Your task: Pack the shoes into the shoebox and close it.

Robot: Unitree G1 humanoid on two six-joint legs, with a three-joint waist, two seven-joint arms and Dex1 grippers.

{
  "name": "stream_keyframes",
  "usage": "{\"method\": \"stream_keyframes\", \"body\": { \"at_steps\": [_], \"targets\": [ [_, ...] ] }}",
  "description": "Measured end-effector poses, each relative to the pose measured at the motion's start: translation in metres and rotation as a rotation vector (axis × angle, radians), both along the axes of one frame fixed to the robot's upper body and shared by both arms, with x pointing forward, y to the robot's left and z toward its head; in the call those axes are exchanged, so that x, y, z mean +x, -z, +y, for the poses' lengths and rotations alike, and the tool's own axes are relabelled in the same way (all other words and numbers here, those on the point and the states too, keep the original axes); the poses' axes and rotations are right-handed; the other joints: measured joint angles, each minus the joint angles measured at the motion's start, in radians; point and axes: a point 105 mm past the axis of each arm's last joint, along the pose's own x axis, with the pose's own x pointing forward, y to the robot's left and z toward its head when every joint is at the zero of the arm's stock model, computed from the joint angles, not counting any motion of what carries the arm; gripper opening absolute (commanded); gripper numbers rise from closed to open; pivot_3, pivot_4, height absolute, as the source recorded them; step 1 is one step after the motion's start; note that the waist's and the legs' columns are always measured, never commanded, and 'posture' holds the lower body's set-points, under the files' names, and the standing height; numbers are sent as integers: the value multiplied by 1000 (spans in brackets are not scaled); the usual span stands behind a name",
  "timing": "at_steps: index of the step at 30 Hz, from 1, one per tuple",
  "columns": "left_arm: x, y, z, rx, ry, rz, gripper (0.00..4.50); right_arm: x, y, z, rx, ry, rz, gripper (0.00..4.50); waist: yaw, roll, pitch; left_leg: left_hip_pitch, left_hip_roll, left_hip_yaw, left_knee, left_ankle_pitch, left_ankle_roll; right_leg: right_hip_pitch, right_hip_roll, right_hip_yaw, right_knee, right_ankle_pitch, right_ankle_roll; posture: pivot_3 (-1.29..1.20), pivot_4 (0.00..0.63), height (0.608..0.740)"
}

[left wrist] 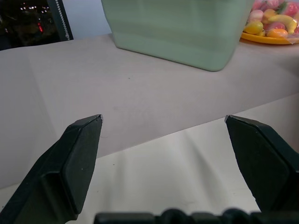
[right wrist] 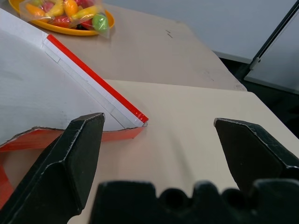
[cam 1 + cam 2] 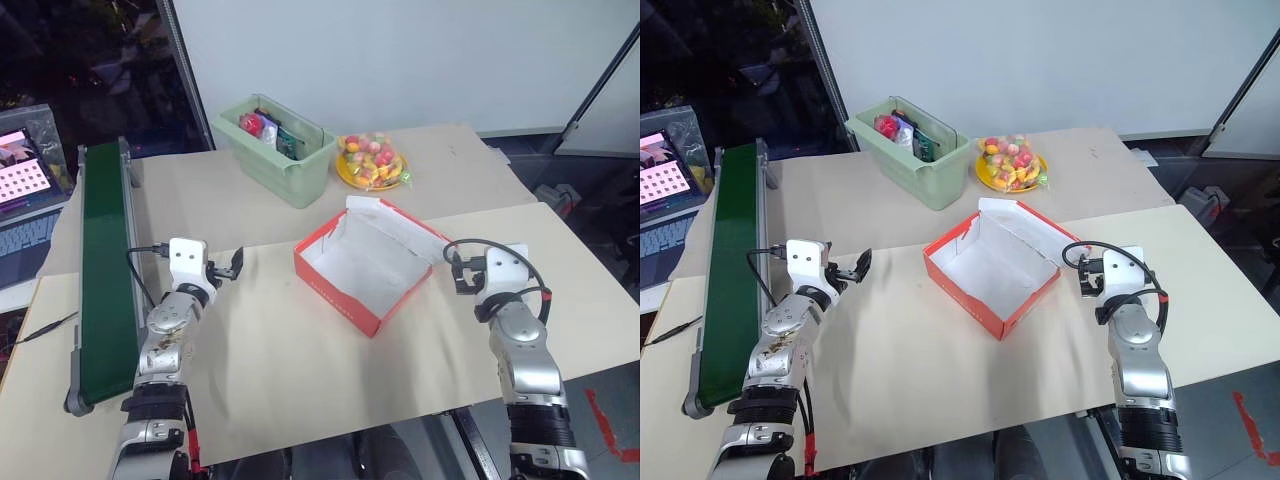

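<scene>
From the head views, the shoebox [image 3: 365, 265] sits open near the middle of the desk [image 3: 300, 360], its white inside bare and its lid [image 3: 412, 232] leaning back on the far side. Behind it stand a light green bin [image 3: 285, 150] with packets in it and, just beside that, a yellow plate of wrapped fruit [image 3: 371, 164]; a green conveyor belt [image 3: 105, 265] runs along the desk's left edge. The left pincer [image 3: 232, 266] hovers left of the box and the right pincer [image 3: 1081, 273] right of it, both apart from it. In the left wrist view, the left pincer's fingers [image 1: 77, 161] stand wide with nothing between them, facing the bin. In the right wrist view, the right pincer's fingers [image 2: 74, 154] are equally wide and empty, with the box's red-edged lid just ahead of them.
</scene>
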Motion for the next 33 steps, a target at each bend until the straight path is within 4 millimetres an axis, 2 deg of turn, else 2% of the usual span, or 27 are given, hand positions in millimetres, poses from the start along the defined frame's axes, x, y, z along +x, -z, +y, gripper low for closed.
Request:
{"method": "stream_keyframes", "body": {
  "at_steps": [2,4,5,7,10,11,13,16,19,22,27,31,33],
  "targets": [
    [0,0,0,3,-1,1,4500,0,0,1,7,-1,1,4488,0,0,0,0,0,0,0,0,0,0,0,0,0,0,0,0,150,740],
    [-3,-4,-3,12,-2,-3,4500,6,-8,12,69,-19,-9,4488,-7,0,0,0,0,0,0,0,0,-1,0,1,1,0,0,0,150,740],
    [-4,-11,-9,14,8,-19,4500,12,-22,22,110,-55,-36,4488,-10,1,1,-1,1,0,0,0,0,-2,0,2,1,0,0,0,150,740],
    [-10,-35,-28,13,52,-86,4500,21,-69,48,159,-185,-141,4488,-8,1,1,-1,1,0,0,0,0,-2,0,2,1,0,0,0,150,740],
    [-26,-61,-45,21,86,-149,4500,18,-129,82,195,-394,-258,4488,-4,1,1,-1,1,-3,-1,-1,1,-2,1,-1,1,0,1,0,150,740],
    [-31,-64,-48,21,90,-154,4500,16,-136,89,200,-442,-264,4488,-1,1,1,-1,1,-4,-1,-1,1,-1,1,-2,0,0,1,0,150,740],
    [-42,-66,-49,28,75,-147,4500,11,-137,112,222,-579,-209,4488,0,1,1,-2,1,-4,-1,-1,1,-2,1,-2,0,0,0,0,150,740],
    [-56,-68,-43,46,16,-133,4500,2,-125,152,243,-796,-96,4488,-2,1,1,-2,1,-4,-1,-1,1,-2,0,-1,-1,0,0,0,150,740],
    [-74,-66,-21,80,-101,-110,4500,-20,-118,196,228,-1062,-18,4488,-8,1,1,0,2,-4,-1,-1,2,-2,2,-1,0,0,0,0,150,740],
    [-97,-56,14,121,-258,-53,4500,-45,-107,222,171,-1283,56,4488,-3,2,1,0,2,-4,-1,-1,1,-2,2,-3,1,-1,0,0,150,740],
    [-137,-42,60,164,-467,40,4500,-59,-96,224,131,-1411,110,4488,4,1,1,-1,0,-4,0,-1,1,-1,0,-3,-1,-1,0,0,150,740],
    [-158,-25,72,155,-529,110,4500,-57,-91,222,136,-1424,126,4488,5,1,2,0,1,-4,0,-1,1,0,0,-4,-1,-2,2,0,150,740],
    [-160,-23,71,141,-535,107,4500,-53,-86,219,149,-1411,145,4488,8,1,2,0,1,-4,0,-1,1,0,0,-4,-1,-5,5,0,150,740]
  ]
}}
